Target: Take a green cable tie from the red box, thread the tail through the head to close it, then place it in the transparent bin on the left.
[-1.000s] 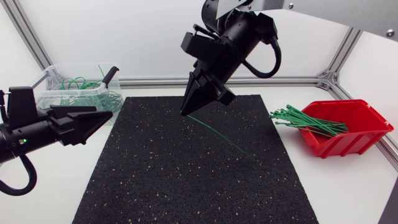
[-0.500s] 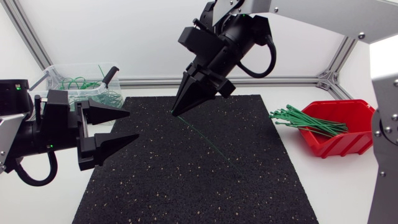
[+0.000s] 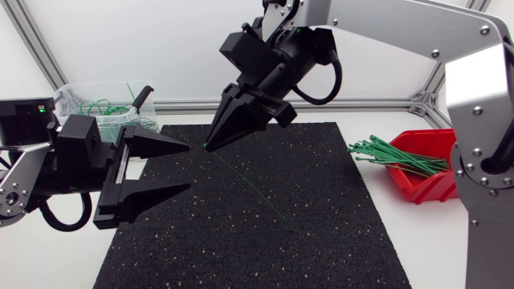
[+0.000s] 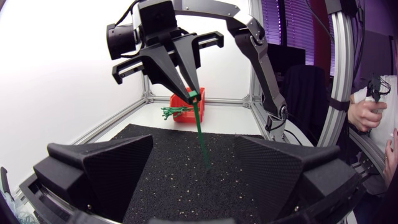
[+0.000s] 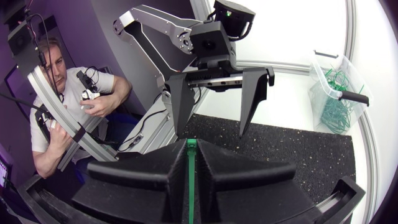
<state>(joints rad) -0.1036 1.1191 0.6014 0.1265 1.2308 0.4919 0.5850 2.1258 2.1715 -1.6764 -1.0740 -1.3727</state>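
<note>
— What lies around the black mat (image 3: pixel 321 241)?
— The right arm (image 3: pixel 385 24) reaches in above the mat's far edge, and the left arm (image 3: pixel 32 172) comes in at the mat's left side. The red box (image 3: pixel 462 172) stands off the mat's right edge, with a bundle of green ties (image 3: pixel 397 156) poking out of it toward the mat. The transparent bin (image 3: pixel 63 104) stands off the mat's far left corner and has green loops (image 3: pixel 104 108) inside.
— And the grippers?
— The left gripper (image 3: pixel 189 167) hovers over the mat's left part, its fingers spread wide with nothing between them. The right gripper (image 3: pixel 209 148) hangs over the mat's far left quarter, its fingers pinched together on the head end of a green cable tie (image 3: pixel 255 186).
— Where does the tie run?
— It slants down from those fingertips toward the mat's middle. I cannot tell whether its tail touches the mat.
</note>
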